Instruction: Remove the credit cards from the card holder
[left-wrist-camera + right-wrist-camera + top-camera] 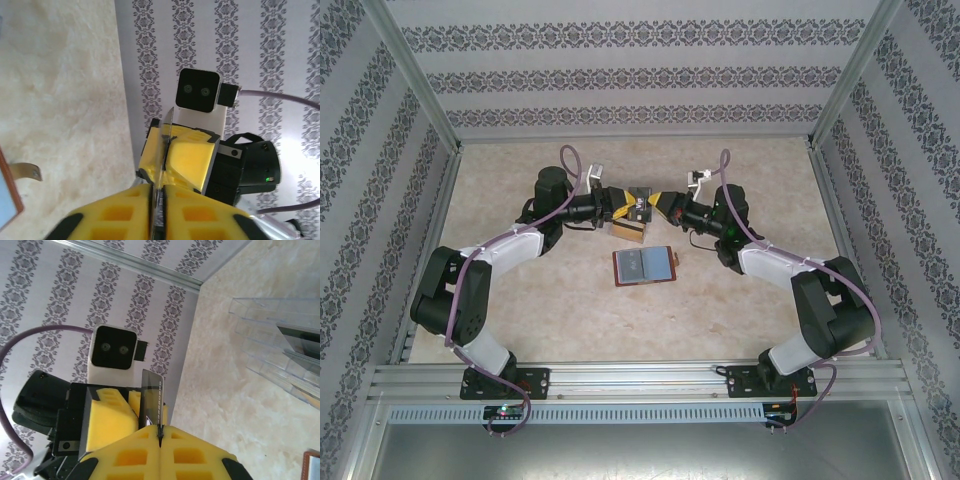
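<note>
The left claw [157,210] is closing on one thin card [169,125], seen edge-on between its two yellow fingers at the bottom centre of the left wrist view. The right claw [160,445] is clamped on that card, its two yellow fingers meeting at the bottom centre of the right wrist view, where the card stands up dark with a pale edge. So one card is gripped by the right claw while the left closes on it from the opposite side, and each wrist camera looks straight at the other claw across it.

From above, the two claws meet tip to tip a little above the middle of the frame, held off the pale marbled table [520,300].

One clear plastic holder [270,340] with stepped tiers sits at the right of the right wrist view. At least two dark cards lie in its slots; the exact count cannot be told. From above, it sits just under the two claws.

One flat brown-edged case [645,265] with a blue-grey face lies on the table near the centre of the overhead frame, below the claws.
</note>
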Robot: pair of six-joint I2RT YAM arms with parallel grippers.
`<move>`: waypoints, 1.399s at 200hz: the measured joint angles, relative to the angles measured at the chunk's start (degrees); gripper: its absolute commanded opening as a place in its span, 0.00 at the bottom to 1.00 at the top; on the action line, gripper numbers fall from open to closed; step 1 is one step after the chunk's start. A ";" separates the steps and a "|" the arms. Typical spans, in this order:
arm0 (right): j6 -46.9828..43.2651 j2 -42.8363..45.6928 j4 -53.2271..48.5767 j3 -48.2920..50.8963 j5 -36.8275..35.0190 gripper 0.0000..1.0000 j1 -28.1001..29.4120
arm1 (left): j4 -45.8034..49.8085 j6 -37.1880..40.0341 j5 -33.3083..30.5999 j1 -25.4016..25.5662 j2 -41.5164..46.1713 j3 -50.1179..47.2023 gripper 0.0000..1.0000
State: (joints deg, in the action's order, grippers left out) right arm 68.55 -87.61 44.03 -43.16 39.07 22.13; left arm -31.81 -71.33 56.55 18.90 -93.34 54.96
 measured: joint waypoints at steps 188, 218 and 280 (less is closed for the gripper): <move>-2.43 -2.89 -11.26 -7.65 -1.25 0.00 2.78 | 9.86 1.99 -8.94 -3.26 4.85 -2.89 0.62; -16.74 -3.17 -29.24 -16.35 -6.99 0.00 5.40 | 26.64 11.56 -14.08 -6.80 9.55 -2.10 0.79; -48.22 -8.44 -51.25 -29.97 -16.79 0.00 9.64 | 54.73 28.81 -25.38 -14.62 14.03 2.82 0.97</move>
State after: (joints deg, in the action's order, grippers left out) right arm 20.34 -96.05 -7.22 -73.12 22.28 31.77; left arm 22.92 -42.52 31.18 4.27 -79.31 57.78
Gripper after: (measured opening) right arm 0.055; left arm 0.944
